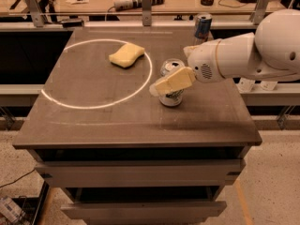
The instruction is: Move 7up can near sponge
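Observation:
The 7up can (pixel 172 97), whitish-silver with green markings and a silver top, stands upright on the table, just outside the right edge of the white circle. My gripper (pixel 165 82) reaches in from the right on the white arm and lies across the can's front at mid height, hiding part of its label. The pale yellow sponge (pixel 126 55) lies flat inside the circle at its upper right, up and to the left of the can and well apart from it.
The dark table (pixel 93 125) carries a white circle marking (pixel 56 100). A slim blue-and-silver can (pixel 202 26) stands at the far edge, behind my arm (pixel 262 50). A workbench with a power strip (pixel 136 1) runs behind.

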Tool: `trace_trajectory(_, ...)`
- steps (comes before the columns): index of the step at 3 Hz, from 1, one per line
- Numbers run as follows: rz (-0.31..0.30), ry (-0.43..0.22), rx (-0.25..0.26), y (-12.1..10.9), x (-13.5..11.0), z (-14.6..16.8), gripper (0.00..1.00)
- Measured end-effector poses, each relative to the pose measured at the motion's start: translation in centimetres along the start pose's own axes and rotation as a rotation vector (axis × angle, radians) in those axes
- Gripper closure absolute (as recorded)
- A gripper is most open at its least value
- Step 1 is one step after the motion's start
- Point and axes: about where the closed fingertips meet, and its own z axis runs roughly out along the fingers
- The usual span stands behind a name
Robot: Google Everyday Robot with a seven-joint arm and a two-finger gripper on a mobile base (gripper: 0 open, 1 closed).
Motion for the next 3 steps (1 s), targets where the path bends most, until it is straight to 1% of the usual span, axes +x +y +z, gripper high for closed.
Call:
trace_trajectory(1,-0.013,0.017,-0.006,-0.5,1.6,0.4,0.0)
trace_trajectory(2,-0.021,0.026,-0.023,-0.5,2.7,0.7,0.11)
trace_trajectory(3,-0.031,0.028,-0.043,-0.5,3.2,1.0,0.35)
